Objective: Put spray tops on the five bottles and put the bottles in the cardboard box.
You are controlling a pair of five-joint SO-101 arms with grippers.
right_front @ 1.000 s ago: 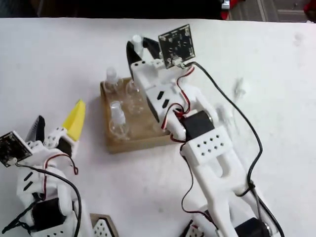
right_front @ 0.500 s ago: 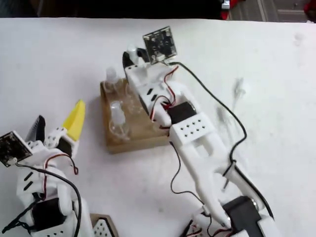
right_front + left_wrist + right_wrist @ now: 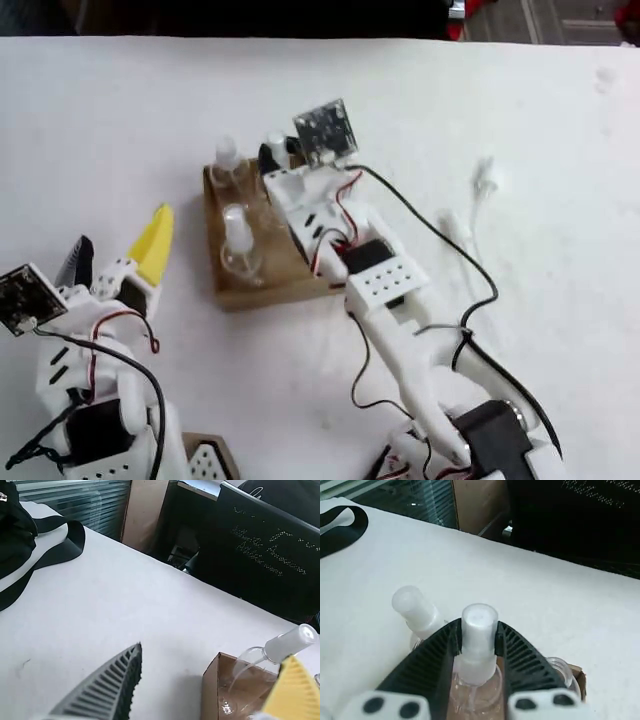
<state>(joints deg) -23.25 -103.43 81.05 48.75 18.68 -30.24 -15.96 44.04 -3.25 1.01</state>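
My right gripper (image 3: 276,152) is shut on the white spray top of a clear bottle (image 3: 479,616) and holds it upright over the back of the cardboard box (image 3: 272,283). Two capped bottles stand in the box, one at the back left corner (image 3: 228,160) and one nearer the front (image 3: 238,242). In the right wrist view a capped bottle (image 3: 415,607) stands right beside the held one, and a clear open neck (image 3: 561,667) shows behind a finger. My left gripper (image 3: 115,247) rests open left of the box, one yellow finger (image 3: 295,690) and one black (image 3: 107,685).
Two loose spray tops (image 3: 484,180) (image 3: 452,226) lie on the white table right of the right arm. A black strap (image 3: 45,555) lies far off on the table in the left wrist view. The table's back edge runs behind the box.
The right arm has drawn back and come down with the bottle, from beyond the box's back edge to over the box. The left arm has stayed still.
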